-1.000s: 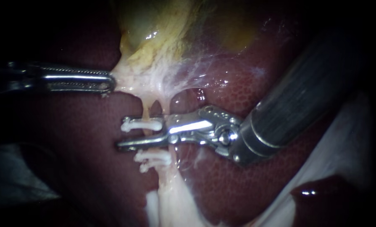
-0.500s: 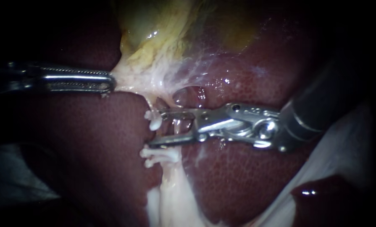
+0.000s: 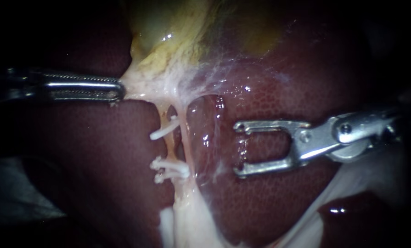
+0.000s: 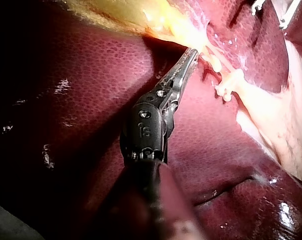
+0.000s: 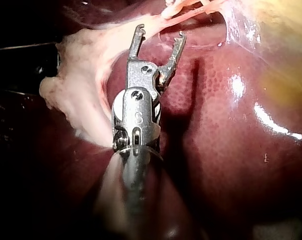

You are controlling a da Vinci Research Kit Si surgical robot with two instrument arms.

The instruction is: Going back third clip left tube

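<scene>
Looking first at the thin, pale yellowish left tube [image 3: 170,146]: runs from the stretched whitish tissue under the yellow-green gallbladder [image 3: 168,41] down across the dark red mottled liver [image 3: 269,202]. Carries a slanted white plastic clip [image 3: 164,131] high up and a pair of white plastic clips [image 3: 171,169] lower, close together, with a bare stretch between. Out to the tube's right, well apart from it, find the silver fork-like right instrument [image 3: 239,149]: jaws spread wide, nothing in them, tips pointing at the tube, crosswise to its long axis, level with that bare stretch. Up and left of the tube, see the slim ridged steel left instrument [image 3: 119,90]: jaws clamped on the whitish tissue, holding it taut, nearer the tube than the right. Judged from this: free to draw off along its own shaft, straight away from the tube.
</scene>
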